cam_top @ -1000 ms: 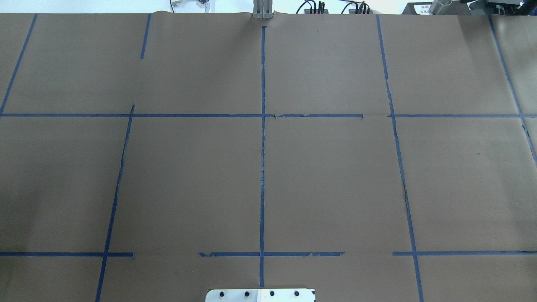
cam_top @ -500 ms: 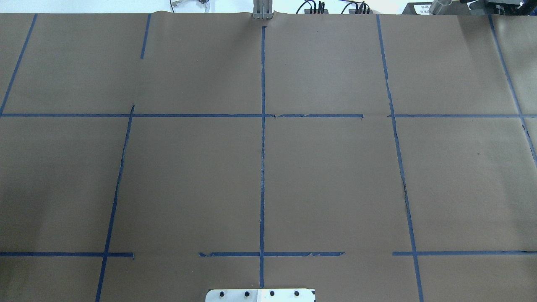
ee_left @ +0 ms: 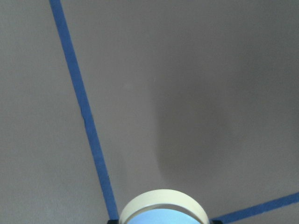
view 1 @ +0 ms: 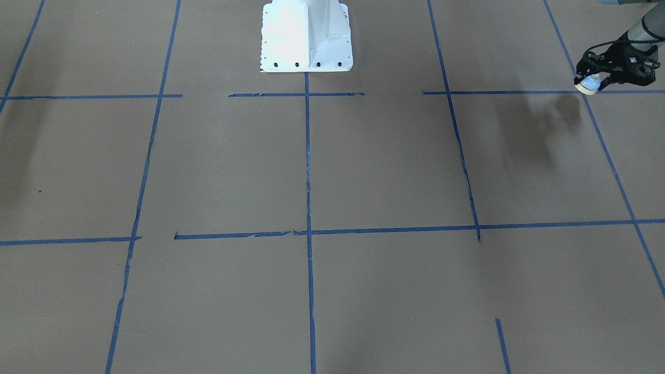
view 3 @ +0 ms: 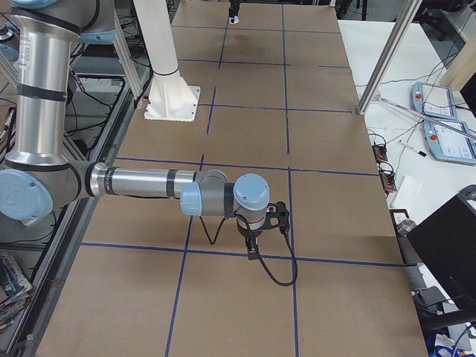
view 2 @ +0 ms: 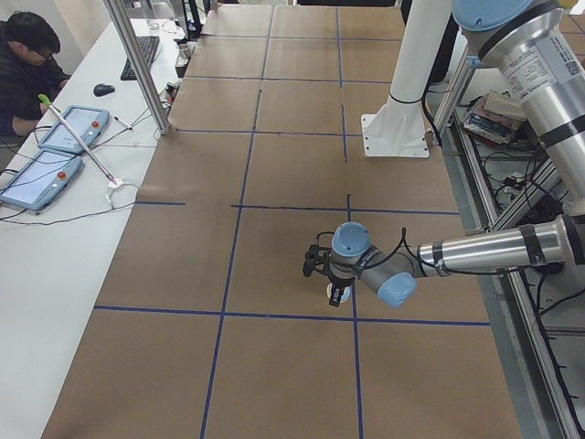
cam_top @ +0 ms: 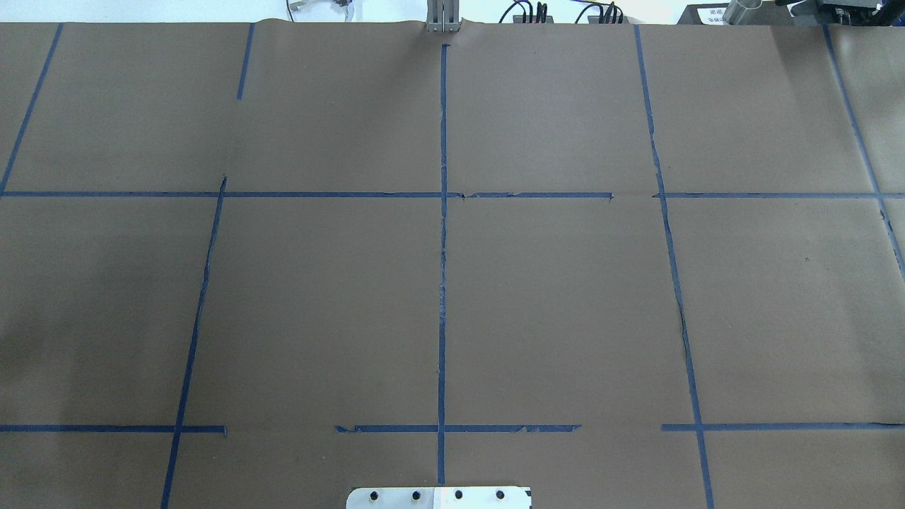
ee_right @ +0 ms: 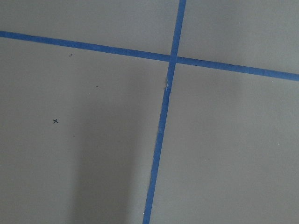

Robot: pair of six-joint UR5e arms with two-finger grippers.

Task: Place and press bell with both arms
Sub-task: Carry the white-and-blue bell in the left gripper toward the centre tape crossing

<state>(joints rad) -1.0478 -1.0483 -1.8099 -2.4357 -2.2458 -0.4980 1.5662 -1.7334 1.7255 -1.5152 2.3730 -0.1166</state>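
Note:
The bell [view 1: 588,85] has a light blue dome and a cream base. It hangs in my left gripper [view 1: 597,79], which is shut on it, at the right edge of the front-facing view, just above the brown table; its shadow falls below it. The left view shows the same gripper [view 2: 327,274] with the bell [view 2: 335,292] under it. The left wrist view shows the bell's cream rim [ee_left: 163,207] at the bottom edge. My right gripper [view 3: 260,238] shows only in the right view, low over a tape line; it is open. The overhead view shows neither gripper.
Blue tape lines [cam_top: 442,233] divide the brown table cover. The white bolted pedestal [view 1: 306,36] stands at the robot's side. An operator [view 2: 23,64] sits at a white side table with tablets [view 2: 55,151]. A metal post [view 2: 137,64] stands at the table edge.
No arm or object shows in the overhead view. The soft shadow at its left edge has grown slightly darker.

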